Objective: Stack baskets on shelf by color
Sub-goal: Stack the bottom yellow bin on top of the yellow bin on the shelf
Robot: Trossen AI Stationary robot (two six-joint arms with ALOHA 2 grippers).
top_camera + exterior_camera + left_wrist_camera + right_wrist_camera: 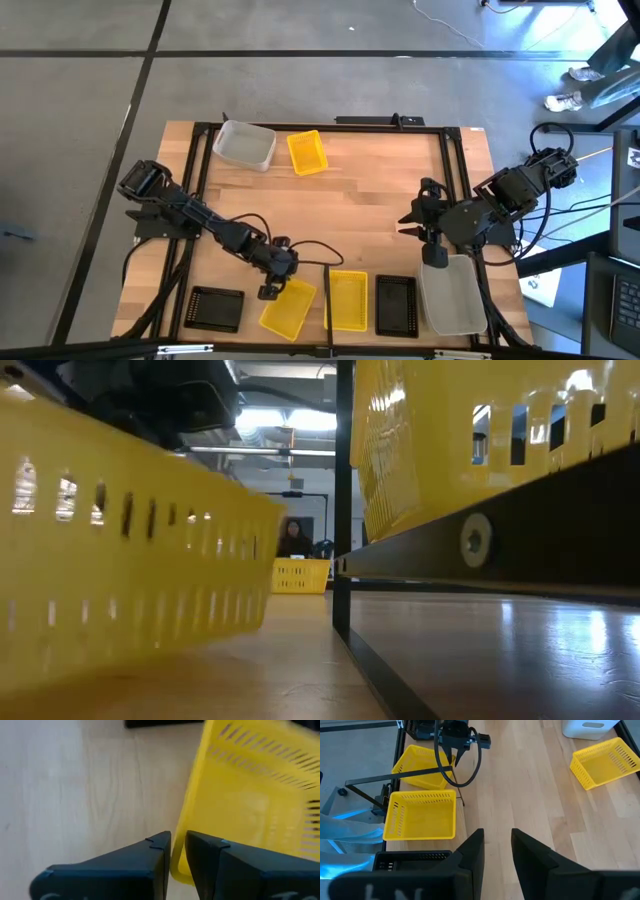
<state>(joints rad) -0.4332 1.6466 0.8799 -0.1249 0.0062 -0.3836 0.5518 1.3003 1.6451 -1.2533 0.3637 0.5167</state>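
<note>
My left gripper (270, 288) is shut on a yellow basket (288, 309) near the table's front, left of the shelf's dark upright divider (328, 292). That basket fills the left of the low view (120, 550). On the shelf (520, 530) stand a second yellow basket (348, 300), a black basket (396, 305) and a translucent basket (452, 295). A third yellow basket (307, 152) and another translucent one (243, 145) lie at the far side. My right gripper (416, 215) hangs open above the table's right part, holding nothing. My left gripper holds the yellow basket by the rim of one wall, near a corner (176, 870), pinched between its two fingers, one on the basket's inner side and one outside. The fingers slant down from the table's far left. The basket sits turned askew and tilted; whether its underside touches the table I cannot tell.
Another black basket (215, 308) lies at the front left corner. A dark metal frame (200, 180) runs round the tabletop. The table's middle (340, 215) is bare wood. A person (293, 538) sits in the room behind, beyond the far yellow basket (300, 575).
</note>
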